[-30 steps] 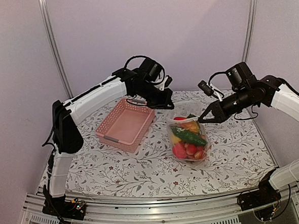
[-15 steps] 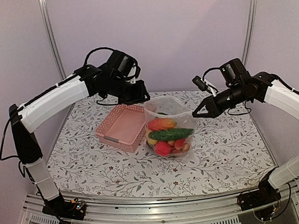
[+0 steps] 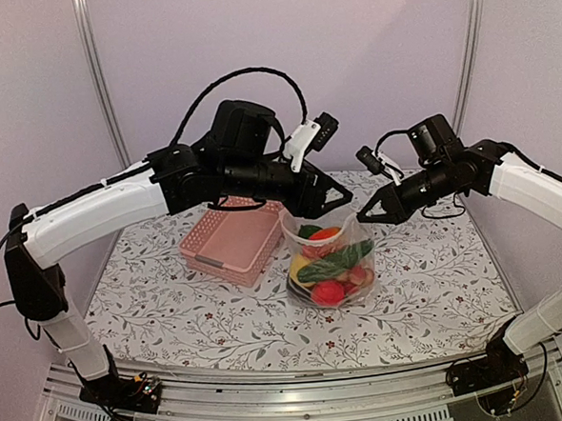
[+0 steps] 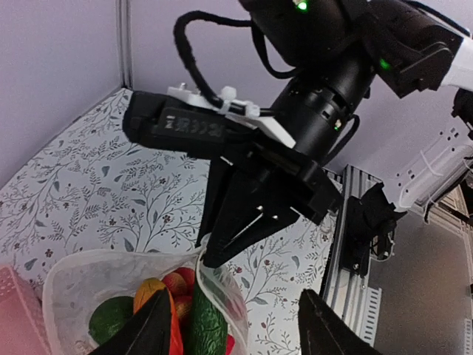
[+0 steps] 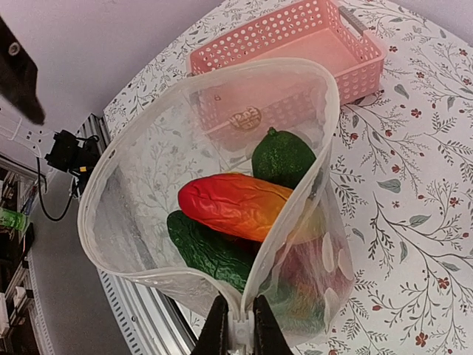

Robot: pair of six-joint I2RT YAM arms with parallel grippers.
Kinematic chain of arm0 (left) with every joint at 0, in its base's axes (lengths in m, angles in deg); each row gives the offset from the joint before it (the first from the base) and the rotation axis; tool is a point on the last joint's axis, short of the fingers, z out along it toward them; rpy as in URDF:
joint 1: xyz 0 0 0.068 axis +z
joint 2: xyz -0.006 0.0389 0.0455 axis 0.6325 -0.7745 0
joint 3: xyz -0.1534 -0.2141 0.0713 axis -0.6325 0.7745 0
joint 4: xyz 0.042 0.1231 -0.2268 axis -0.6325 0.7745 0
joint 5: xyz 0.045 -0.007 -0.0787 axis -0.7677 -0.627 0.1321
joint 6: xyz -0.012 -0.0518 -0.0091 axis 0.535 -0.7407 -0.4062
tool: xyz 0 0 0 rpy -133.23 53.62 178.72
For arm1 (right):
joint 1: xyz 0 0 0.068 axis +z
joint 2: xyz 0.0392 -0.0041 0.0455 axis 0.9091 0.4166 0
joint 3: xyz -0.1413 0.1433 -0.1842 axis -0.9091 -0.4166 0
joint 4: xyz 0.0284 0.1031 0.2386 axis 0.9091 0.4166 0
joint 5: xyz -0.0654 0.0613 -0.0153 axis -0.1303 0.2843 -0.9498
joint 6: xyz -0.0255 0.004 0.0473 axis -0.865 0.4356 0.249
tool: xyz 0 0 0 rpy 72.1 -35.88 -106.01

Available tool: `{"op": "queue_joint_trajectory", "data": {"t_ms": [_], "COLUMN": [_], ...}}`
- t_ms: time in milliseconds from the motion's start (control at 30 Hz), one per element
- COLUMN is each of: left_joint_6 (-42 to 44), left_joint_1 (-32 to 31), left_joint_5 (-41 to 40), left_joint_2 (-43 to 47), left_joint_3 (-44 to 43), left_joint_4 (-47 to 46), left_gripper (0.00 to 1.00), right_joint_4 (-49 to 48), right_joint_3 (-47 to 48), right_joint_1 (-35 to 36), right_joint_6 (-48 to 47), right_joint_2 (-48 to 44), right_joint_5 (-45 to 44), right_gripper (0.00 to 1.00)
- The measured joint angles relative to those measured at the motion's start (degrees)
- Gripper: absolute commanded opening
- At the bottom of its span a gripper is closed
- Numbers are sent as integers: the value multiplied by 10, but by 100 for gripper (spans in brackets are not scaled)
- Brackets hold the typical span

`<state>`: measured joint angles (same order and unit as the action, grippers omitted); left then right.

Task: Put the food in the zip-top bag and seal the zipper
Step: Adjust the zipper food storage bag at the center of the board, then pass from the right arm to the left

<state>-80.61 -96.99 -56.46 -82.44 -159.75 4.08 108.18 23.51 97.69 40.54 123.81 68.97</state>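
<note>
The zip-top bag (image 3: 328, 261) stands on the table with its mouth open. Inside it lies the food (image 3: 328, 270): an orange-red piece (image 5: 235, 203), a green cucumber (image 5: 209, 250), a dark green round piece (image 5: 282, 157) and red pieces lower down. My right gripper (image 3: 362, 215) (image 5: 240, 303) is shut on the near end of the zipper (image 5: 326, 148) and holds the rim up. My left gripper (image 3: 342, 196) (image 4: 234, 294) hovers open just above the bag's right rim, close to the right gripper (image 4: 216, 251). Nothing is pinched between its fingers (image 4: 155, 325).
A pink slotted basket (image 3: 233, 234) sits left of the bag, with nothing showing in it. The left arm (image 3: 119, 206) stretches over the basket. The flowered tablecloth (image 3: 429, 287) covers the table, ending at a metal rail (image 3: 302, 405) in front.
The left gripper let go of the bag's left rim, opened, and swung right over the bag towards the right gripper. The bag's mouth narrowed and the bag shifted slightly right.
</note>
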Motion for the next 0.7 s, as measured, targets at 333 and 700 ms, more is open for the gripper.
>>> {"op": "queue_joint_trajectory", "data": {"t_ms": [333, 700], "left_joint_6": [13, -16], "left_joint_1": [-5, -4], "left_joint_5": [95, 111], "left_joint_2": [-94, -146], "left_joint_3": [-61, -66], "left_joint_4": [15, 23], "left_gripper": [62, 39], "right_joint_4": [-1, 0], "right_joint_3": [-34, -48], "right_joint_1": [0, 0], "right_joint_6": [-6, -5], "right_joint_2": [-26, -56], "right_joint_5": [-13, -26], "right_gripper": [3, 3]}}
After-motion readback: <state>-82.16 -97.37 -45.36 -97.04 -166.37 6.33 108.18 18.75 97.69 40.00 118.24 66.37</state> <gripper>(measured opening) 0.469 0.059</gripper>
